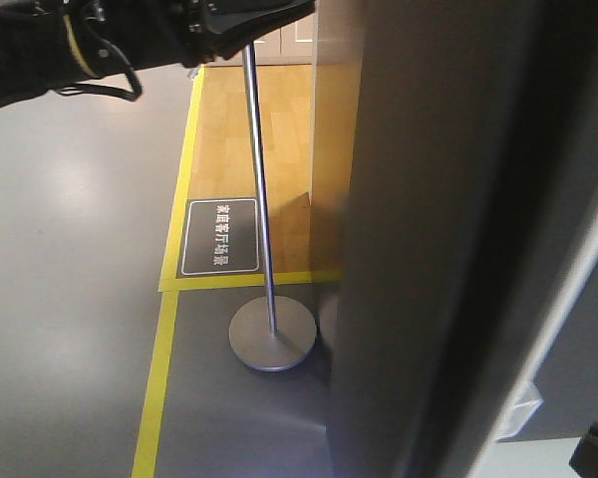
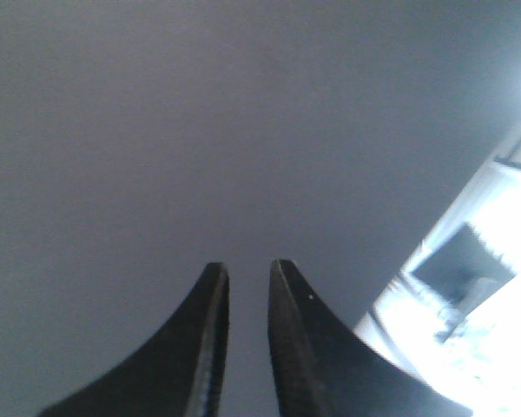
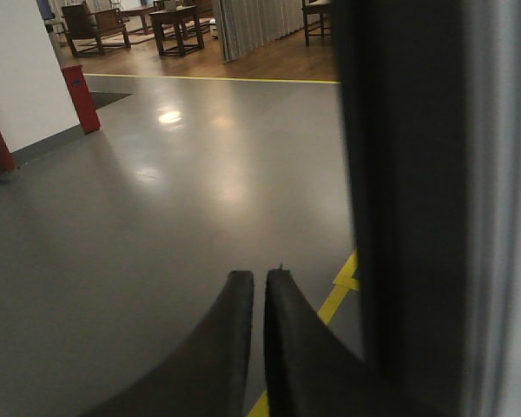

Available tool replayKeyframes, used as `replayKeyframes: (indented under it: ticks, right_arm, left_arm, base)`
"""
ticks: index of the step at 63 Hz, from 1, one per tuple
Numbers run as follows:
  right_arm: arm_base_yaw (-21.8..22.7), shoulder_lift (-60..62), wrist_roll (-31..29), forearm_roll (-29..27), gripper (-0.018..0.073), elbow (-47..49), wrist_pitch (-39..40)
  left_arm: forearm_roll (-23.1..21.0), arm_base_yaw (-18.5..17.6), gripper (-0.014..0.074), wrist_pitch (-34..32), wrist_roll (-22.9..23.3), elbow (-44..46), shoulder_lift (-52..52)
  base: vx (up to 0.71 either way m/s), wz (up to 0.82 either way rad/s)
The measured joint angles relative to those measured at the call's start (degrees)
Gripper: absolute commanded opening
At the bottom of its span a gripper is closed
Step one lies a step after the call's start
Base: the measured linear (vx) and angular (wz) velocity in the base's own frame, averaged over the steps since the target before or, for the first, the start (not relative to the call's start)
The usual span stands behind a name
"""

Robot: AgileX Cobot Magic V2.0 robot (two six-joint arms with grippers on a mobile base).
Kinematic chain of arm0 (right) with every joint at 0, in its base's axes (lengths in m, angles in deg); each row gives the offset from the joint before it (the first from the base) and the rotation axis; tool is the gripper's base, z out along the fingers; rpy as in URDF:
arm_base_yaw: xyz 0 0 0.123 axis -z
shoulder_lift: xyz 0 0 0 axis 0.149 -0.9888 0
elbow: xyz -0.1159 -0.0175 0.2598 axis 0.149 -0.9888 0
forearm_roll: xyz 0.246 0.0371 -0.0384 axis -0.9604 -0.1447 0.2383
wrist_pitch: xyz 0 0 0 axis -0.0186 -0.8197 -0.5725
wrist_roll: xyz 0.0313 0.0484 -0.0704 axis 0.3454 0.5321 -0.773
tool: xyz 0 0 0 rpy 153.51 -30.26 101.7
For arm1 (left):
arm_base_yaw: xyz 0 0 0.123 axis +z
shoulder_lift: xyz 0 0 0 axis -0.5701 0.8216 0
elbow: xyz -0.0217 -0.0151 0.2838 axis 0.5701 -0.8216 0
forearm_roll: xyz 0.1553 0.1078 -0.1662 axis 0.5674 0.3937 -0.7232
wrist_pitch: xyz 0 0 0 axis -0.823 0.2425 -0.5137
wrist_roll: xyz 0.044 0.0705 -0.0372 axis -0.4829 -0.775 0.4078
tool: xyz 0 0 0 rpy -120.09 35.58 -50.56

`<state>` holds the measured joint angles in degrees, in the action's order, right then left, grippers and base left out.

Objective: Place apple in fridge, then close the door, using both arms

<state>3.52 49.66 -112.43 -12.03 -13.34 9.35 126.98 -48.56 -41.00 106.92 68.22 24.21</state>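
Observation:
The door fills the right half of the front view as a tall grey slab, seen close up and blurred. In the left wrist view, my left gripper points at the door's plain grey face. Its fingers stand a narrow slit apart with nothing between them. The bright white inside of the fridge shows at the lower right. My right gripper is shut and empty over the floor, with the door's dark edge just to its right. My left arm crosses the top left. The apple is out of view.
A metal stanchion pole on a round base stands just left of the door. Yellow floor tape and a dark floor sign lie beside it. A red post and wooden tables stand far off.

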Motion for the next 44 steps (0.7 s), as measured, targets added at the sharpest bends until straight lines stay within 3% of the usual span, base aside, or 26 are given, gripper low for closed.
replayKeyframes:
  ticks: [10,20,32,44]
  right_arm:
    - [0.0,-0.2,-4.0,0.0,0.0302,0.0,6.0]
    - [0.0,-4.3,-8.3,-0.4,0.0486,0.1,19.8]
    - [0.0,-18.7,-10.9,1.1,0.0513,5.3,39.6]
    - [0.0,-41.1,-14.5,0.9,0.0499,17.4,51.6]
  left_arm:
    - [1.0,3.7,0.0129,0.1,0.0,0.0,0.0]
    - [1.9,7.6,0.0129,1.6,0.0,0.0,0.0]
    - [5.8,13.8,0.0129,4.6,0.0,0.0,0.0]
    - [12.7,18.0,0.0129,4.4,0.0,0.0,0.0]
  base:
    - [0.0,0.0]
    - [0.0,0.0]
    - [0.0,0.0]
    - [0.0,0.0]
